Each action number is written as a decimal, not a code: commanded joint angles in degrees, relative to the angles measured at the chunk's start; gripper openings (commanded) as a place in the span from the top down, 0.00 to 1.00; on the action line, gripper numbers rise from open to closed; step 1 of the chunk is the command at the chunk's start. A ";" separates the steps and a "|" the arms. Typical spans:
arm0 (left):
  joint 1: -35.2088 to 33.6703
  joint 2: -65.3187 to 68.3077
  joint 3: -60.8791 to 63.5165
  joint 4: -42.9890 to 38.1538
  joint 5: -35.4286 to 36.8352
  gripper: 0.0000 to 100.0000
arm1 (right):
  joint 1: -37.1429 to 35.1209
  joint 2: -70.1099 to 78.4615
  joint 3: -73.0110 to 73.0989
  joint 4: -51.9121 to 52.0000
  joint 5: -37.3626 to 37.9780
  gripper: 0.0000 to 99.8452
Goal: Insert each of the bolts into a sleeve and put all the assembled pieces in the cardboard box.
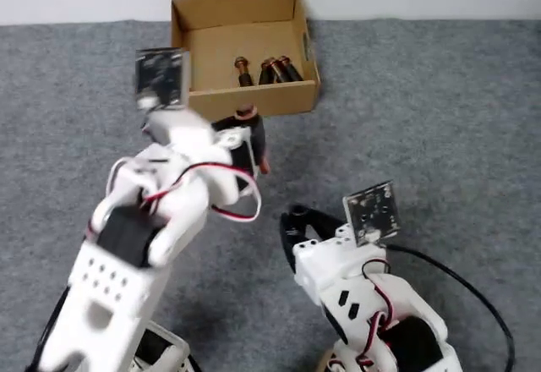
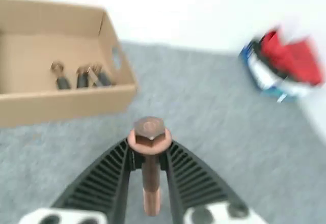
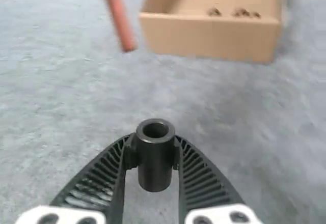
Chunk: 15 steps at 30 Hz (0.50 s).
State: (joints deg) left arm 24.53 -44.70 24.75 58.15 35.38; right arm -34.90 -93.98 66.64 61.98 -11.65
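We judge the copper bolt (image 2: 151,180) and black sleeve (image 3: 154,165) rigid, smooth and light, apt to slip or swivel, so each wants gripping across its body, shaft tip and bore left free. The left pincer (image 2: 148,146) is clamped on the bolt just under its hex head, aloft near the box (image 1: 254,100); the right pincer (image 3: 154,141) is clamped round the sleeve, open bore showing (finished pieces (image 1: 269,70) lie in the box).

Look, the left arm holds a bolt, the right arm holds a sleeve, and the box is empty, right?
No, the box isn't empty: the high view shows assembled pieces lying in it. The left gripper does hold a bolt and the right gripper a sleeve.
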 commanded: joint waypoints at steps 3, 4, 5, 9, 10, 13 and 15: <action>2.29 -11.34 5.85 -6.24 2.29 1.00 | -3.91 -0.48 -0.35 -5.58 5.36 0.99; 3.08 -13.10 7.78 -7.03 2.29 1.00 | -4.35 -0.48 -0.35 -6.11 6.07 0.99; 3.78 -14.86 9.71 -7.82 2.29 1.00 | -4.88 -0.48 -0.44 -6.55 6.77 0.99; 5.45 -21.01 17.36 -10.29 2.29 1.00 | -6.20 -0.40 -0.44 -8.22 9.76 0.99; 5.54 -22.24 18.77 -10.29 2.29 1.00 | -6.29 -0.40 -0.53 -8.48 10.46 0.99; 5.36 -25.32 22.20 -10.55 2.11 1.00 | -6.29 -0.40 -0.70 -8.84 12.57 0.99; 5.36 -26.81 23.60 -10.55 2.11 1.00 | -6.29 -0.40 -0.79 -8.84 13.54 0.99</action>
State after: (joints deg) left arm 29.54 -68.79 47.87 49.80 37.32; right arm -40.70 -93.98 66.64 54.68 0.04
